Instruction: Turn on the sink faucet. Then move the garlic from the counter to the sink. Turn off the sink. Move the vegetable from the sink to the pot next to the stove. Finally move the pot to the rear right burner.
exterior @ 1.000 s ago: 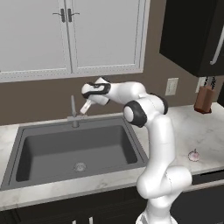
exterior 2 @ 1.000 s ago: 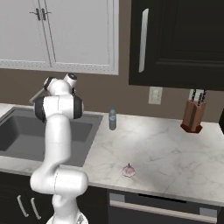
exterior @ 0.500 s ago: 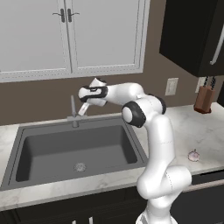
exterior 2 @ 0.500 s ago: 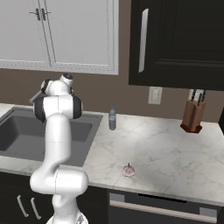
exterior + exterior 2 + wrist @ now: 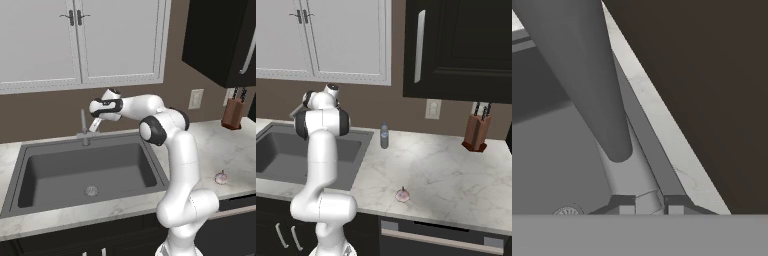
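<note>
In the left base view, the gripper (image 5: 94, 123) is seen just right of the faucet (image 5: 84, 129) behind the sink (image 5: 30, 165). In the right base view, the garlic (image 5: 402, 194) is found on the counter, well right of the sink. In the hand view, the fingertips (image 5: 623, 205) are set narrowly apart with nothing held, the faucet looming just above them.

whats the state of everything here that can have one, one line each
faucet: upright behind the sink, no water seen running
sink: basin holds nothing, no water visible
gripper: at the faucet, jaws nearly together, nothing seen held
garlic: lying on the counter, not yet moved
upper cabinet doors: closed
bottle: standing upright beside the sink
knife block: upright, knives in it
</note>
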